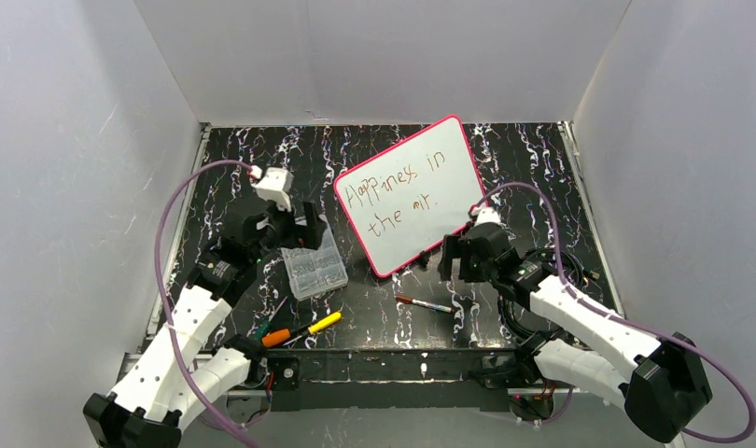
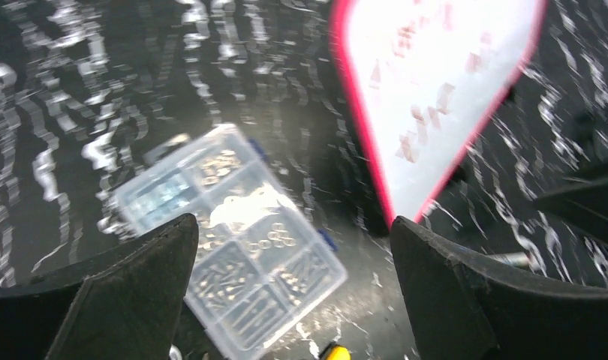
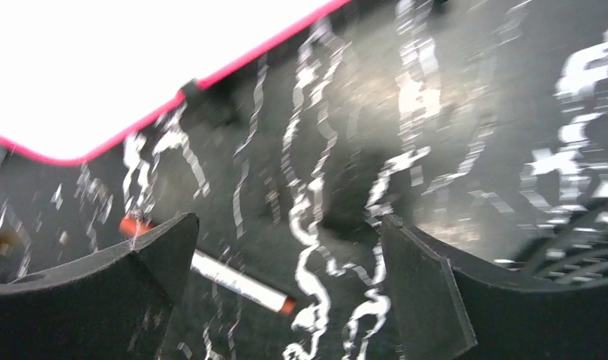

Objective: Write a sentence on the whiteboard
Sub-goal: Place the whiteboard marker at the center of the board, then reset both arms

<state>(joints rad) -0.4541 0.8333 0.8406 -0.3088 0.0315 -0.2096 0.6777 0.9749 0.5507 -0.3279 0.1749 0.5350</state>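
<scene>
Whiteboard (image 1: 433,222) skewed, long axis near-left to far-right, sentence (image 1: 394,190) slanted alike, left gripper (image 2: 293,238) wide, right gripper (image 3: 287,229) wide.

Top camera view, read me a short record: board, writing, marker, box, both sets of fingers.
whiteboard: flat, skewed, far centre
sentence: two slanted rows, reads "Happiness in the air."
marker: lying loose, nearer than the whiteboard
organizer box: clear, left of the whiteboard
left fingers: open, empty, beside the organizer box
right fingers: open, empty, at the whiteboard's near edge
</scene>
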